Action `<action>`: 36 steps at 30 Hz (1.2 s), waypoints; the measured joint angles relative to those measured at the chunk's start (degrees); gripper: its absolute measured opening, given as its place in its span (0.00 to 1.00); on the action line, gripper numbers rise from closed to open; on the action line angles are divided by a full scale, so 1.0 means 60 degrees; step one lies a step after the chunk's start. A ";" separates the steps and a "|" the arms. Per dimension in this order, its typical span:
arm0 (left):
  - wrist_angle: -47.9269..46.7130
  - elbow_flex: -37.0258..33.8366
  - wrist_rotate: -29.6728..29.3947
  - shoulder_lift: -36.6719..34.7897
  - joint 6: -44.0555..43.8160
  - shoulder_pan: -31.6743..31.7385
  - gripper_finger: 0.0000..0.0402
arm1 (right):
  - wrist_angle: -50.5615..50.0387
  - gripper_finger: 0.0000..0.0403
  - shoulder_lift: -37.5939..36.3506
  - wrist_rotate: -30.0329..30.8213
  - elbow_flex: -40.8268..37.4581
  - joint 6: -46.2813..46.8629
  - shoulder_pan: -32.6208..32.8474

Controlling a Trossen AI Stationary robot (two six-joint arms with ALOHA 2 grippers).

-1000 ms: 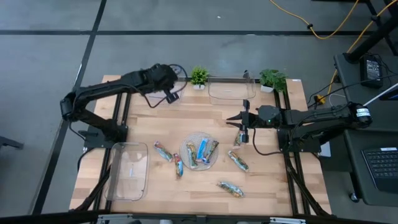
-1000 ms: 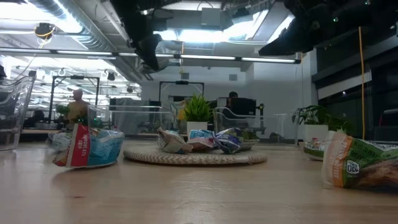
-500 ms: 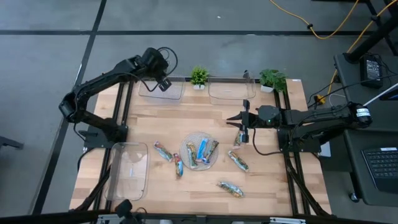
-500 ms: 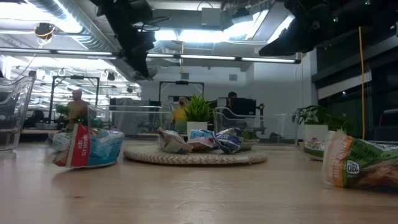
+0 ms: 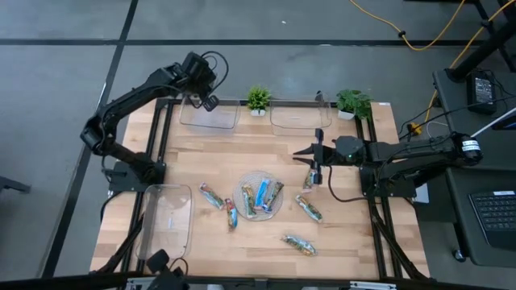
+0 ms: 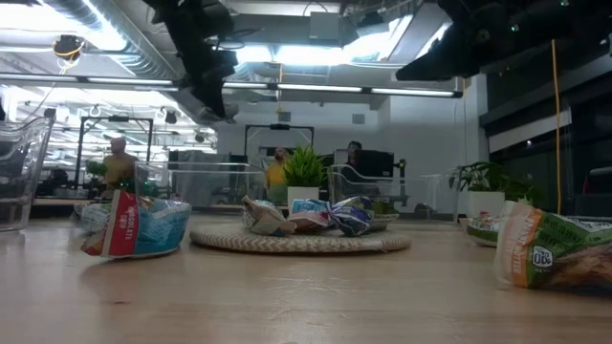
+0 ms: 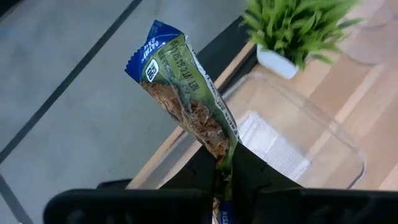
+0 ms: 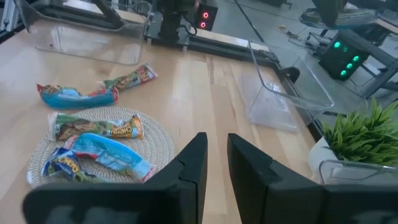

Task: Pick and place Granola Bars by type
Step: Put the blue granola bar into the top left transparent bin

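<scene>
My left gripper [image 5: 206, 101] is shut on a blue-and-green granola bar [image 7: 186, 93], high over the far left corner, by the far-left clear tray [image 5: 210, 117]. My right gripper [image 5: 317, 159] hangs right of the round woven plate [image 5: 278, 211], its fingers a narrow gap apart [image 8: 215, 163] with nothing between them. Several bars [image 5: 260, 195] lie on the plate. Single bars lie flat on the table at its left [image 5: 211, 196] [image 5: 231, 215] and at its right [image 5: 310, 179] [image 5: 309, 208] [image 5: 298, 243]. My left gripper pinches the bar's wrapper at one end [image 7: 224, 148] between its two fingers. The fingers slant down toward the table's far right. The bar sticks out beyond the fingertips in line with them, lifted clear of tray and table, its free blue end [image 7: 155, 37] farthest out.
Another clear tray [image 5: 296, 117] stands at the far middle and a third [image 5: 168, 219] at the near left. Two small potted plants [image 5: 258, 99] [image 5: 353, 102] stand along the far edge. Bare wood lies between the plate and the far trays.
My left gripper has swung with the bar from over the far-left tray toward the table's far left corner, rolling a little; the bar stays held and clear. My right arm has kept still.
</scene>
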 joint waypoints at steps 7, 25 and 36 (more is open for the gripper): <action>-0.0081 0.0377 0.0200 0.0846 0.0044 0.0039 0.04 | 0.0086 0.17 0.0000 0.0003 -0.0003 0.0017 -0.0002; -0.0188 0.0377 0.0282 0.3084 0.0048 0.0058 0.04 | -0.0401 0.17 0.0004 0.0003 -0.0003 0.0286 -0.0003; -0.0516 -0.0434 0.0301 0.3256 -0.0039 -0.0286 0.04 | -0.0459 0.17 0.0004 0.0003 -0.0003 0.0275 -0.0003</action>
